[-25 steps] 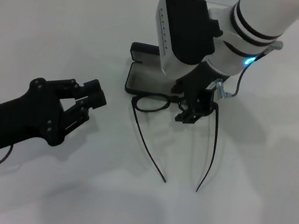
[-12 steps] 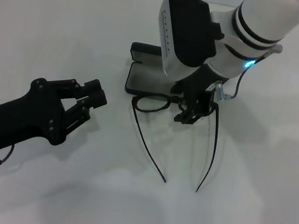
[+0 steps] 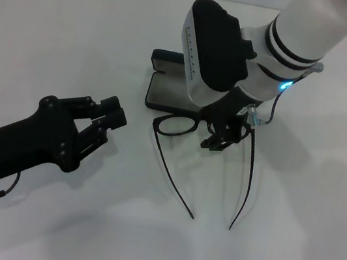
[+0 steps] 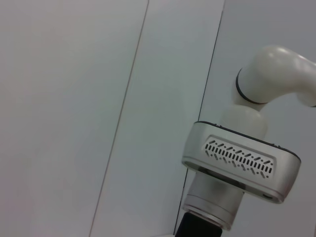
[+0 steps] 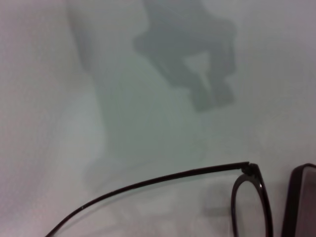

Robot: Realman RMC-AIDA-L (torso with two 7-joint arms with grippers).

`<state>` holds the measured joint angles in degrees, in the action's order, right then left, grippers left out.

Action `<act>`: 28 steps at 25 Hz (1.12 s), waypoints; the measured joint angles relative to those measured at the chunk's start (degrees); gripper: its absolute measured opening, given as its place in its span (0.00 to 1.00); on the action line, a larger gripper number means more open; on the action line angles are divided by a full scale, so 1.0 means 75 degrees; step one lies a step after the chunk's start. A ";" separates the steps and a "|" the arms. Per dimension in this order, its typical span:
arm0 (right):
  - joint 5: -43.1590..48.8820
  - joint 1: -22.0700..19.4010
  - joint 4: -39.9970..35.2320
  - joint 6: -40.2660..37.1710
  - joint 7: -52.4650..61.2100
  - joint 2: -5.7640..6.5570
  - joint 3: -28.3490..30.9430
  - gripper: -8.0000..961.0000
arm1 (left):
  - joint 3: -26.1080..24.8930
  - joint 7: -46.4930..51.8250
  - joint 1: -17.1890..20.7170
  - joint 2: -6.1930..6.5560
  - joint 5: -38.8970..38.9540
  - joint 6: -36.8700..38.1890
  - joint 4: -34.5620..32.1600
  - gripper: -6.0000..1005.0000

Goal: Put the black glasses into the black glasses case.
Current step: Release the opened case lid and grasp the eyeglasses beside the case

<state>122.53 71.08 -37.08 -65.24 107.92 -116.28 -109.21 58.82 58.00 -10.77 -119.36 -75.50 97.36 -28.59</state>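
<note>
The black glasses [image 3: 178, 124] are spread open just in front of the black glasses case [image 3: 164, 91], their temple arms pointing toward me. My right gripper [image 3: 226, 137] reaches down from the right and is partly open at the frame's right lens side. The case lies open behind it, pale grey lining up, partly hidden by the right wrist. The right wrist view shows one lens of the glasses [image 5: 251, 205], a long temple arm, and an edge of the case [image 5: 302, 200]. My left gripper [image 3: 114, 114] hovers to the left of the glasses, apart from them, fingers together and holding nothing.
White tabletop [image 3: 286, 253] all around, with a wall seam at the back. The left wrist view shows only the right arm's white wrist housing [image 4: 242, 163] against pale panels.
The right gripper has come down a little, and the glasses have shifted slightly toward me, away from the case. The left gripper edged a little lower.
</note>
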 joint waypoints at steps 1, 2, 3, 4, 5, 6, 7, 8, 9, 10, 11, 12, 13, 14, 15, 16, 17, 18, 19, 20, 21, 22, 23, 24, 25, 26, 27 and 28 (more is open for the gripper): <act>-0.0014 -0.0003 0.0000 0.0023 0.0000 0.0000 -0.0003 0.57 | 0.0011 0.0000 -0.0001 -0.0003 0.0000 0.0000 0.0003 0.19; -0.0031 -0.0006 0.0000 0.0040 0.0000 0.0000 -0.0006 0.56 | 0.0022 0.0000 -0.0004 -0.0006 -0.0001 0.0000 0.0007 0.19; -0.0053 -0.0020 0.0000 0.0071 0.0001 0.0000 -0.0023 0.56 | 0.0029 0.0000 -0.0011 -0.0008 0.0000 0.0000 0.0016 0.19; -0.0062 -0.0038 0.0000 0.0105 0.0000 0.0000 -0.0042 0.56 | 0.0032 0.0000 -0.0030 -0.0009 -0.0001 0.0000 0.0045 0.19; -0.0062 -0.0038 0.0000 0.0105 0.0000 0.0000 -0.0042 0.56 | 0.0033 0.0000 -0.0054 -0.0010 -0.0001 0.0000 0.0076 0.19; -0.0066 -0.0071 0.0000 0.0153 -0.0006 0.0000 -0.0071 0.55 | 0.0033 0.0000 -0.0077 -0.0010 -0.0001 0.0001 0.0108 0.19; -0.0076 -0.0085 0.0000 0.0170 -0.0021 0.0000 -0.0083 0.55 | 0.0033 -0.0004 -0.0113 -0.0011 -0.0001 0.0001 0.0144 0.19; -0.0101 -0.0093 0.0000 0.0180 -0.0035 0.0000 -0.0095 0.55 | 0.0033 -0.0010 -0.0128 -0.0011 -0.0001 0.0001 0.0163 0.19; -0.0131 -0.0102 0.0002 0.0192 -0.0062 0.0000 -0.0112 0.52 | 0.0032 -0.0023 -0.0153 -0.0011 -0.0001 0.0002 0.0204 0.19; -0.0176 -0.0107 0.0006 0.0209 -0.0084 0.0000 -0.0141 0.50 | 0.0033 -0.0043 -0.0178 -0.0011 -0.0001 0.0003 0.0239 0.19; -0.0201 -0.0115 0.0010 0.0227 -0.0088 0.0000 -0.0160 0.47 | 0.0032 -0.0062 -0.0195 -0.0011 -0.0003 0.0006 0.0259 0.19; -0.0237 -0.0124 0.0021 0.0260 -0.0095 0.0000 -0.0179 0.44 | 0.0032 -0.0071 -0.0207 -0.0011 -0.0015 0.0008 0.0267 0.19; -0.0248 -0.0129 0.0041 0.0292 -0.0102 0.0000 -0.0184 0.42 | 0.0032 -0.0081 -0.0223 -0.0011 -0.0037 0.0009 0.0281 0.19; -0.0255 -0.0133 0.0060 0.0336 -0.0106 0.0000 -0.0189 0.39 | 0.0031 -0.0083 -0.0235 -0.0011 -0.0056 0.0009 0.0293 0.19; -0.0260 -0.0141 0.0079 0.0375 -0.0108 0.0000 -0.0195 0.37 | 0.0032 -0.0086 -0.0255 -0.0011 -0.0070 0.0009 0.0324 0.19; -0.0263 -0.0147 0.0091 0.0407 -0.0109 0.0000 -0.0201 0.34 | 0.0031 -0.0089 -0.0276 -0.0011 -0.0073 0.0009 0.0364 0.19; -0.0276 -0.0156 0.0095 0.0435 -0.0108 0.0000 -0.0205 0.31 | 0.0031 -0.0093 -0.0294 -0.0011 -0.0075 0.0009 0.0401 0.19; -0.0295 -0.0165 0.0097 0.0453 -0.0107 0.0000 -0.0207 0.30 | 0.0031 -0.0108 -0.0325 -0.0010 -0.0079 0.0010 0.0469 0.19; -0.0318 -0.0170 0.0098 0.0468 -0.0105 0.0000 -0.0207 0.28 | 0.0031 -0.0127 -0.0346 -0.0011 -0.0084 0.0010 0.0515 0.19; -0.0354 -0.0180 0.0097 0.0485 -0.0103 0.0000 -0.0207 0.26 | 0.0031 -0.0152 -0.0361 -0.0010 -0.0087 0.0013 0.0550 0.19; -0.0376 -0.0195 0.0095 0.0492 -0.0103 0.0000 -0.0207 0.24 | 0.0031 -0.0181 -0.0370 -0.0010 -0.0090 0.0016 0.0577 0.19; -0.0382 -0.0222 0.0073 0.0496 -0.0105 0.0000 -0.0208 0.23 | 0.0032 -0.0190 -0.0371 -0.0010 -0.0091 0.0018 0.0583 0.19; -0.0385 -0.0254 0.0048 0.0497 -0.0107 0.0000 -0.0207 0.21 | 0.0031 -0.0196 -0.0371 -0.0010 -0.0092 0.0021 0.0586 0.19; -0.0390 -0.0285 0.0021 0.0500 -0.0109 0.0000 -0.0207 0.19 | 0.0031 -0.0198 -0.0371 -0.0010 -0.0093 0.0022 0.0587 0.19; -0.0391 -0.0318 -0.0010 0.0503 -0.0112 0.0001 -0.0207 0.17 | 0.0032 -0.0198 -0.0371 -0.0010 -0.0094 0.0023 0.0588 0.19; -0.0391 -0.0343 -0.0037 0.0504 -0.0114 0.0001 -0.0205 0.15 | 0.0031 -0.0199 -0.0368 -0.0010 -0.0094 0.0025 0.0590 0.19; -0.0393 -0.0365 -0.0070 0.0499 -0.0112 0.0001 -0.0205 0.13 | 0.0032 -0.0199 -0.0365 -0.0010 -0.0094 0.0031 0.0590 0.19; -0.0397 -0.0404 -0.0129 0.0469 -0.0095 0.0001 -0.0199 0.13 | 0.0035 -0.0199 -0.0362 -0.0010 -0.0094 0.0037 0.0590 0.19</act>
<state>119.56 68.05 -38.05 -61.72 107.21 -116.27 -110.70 59.08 56.51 -13.48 -119.44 -76.20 97.64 -24.17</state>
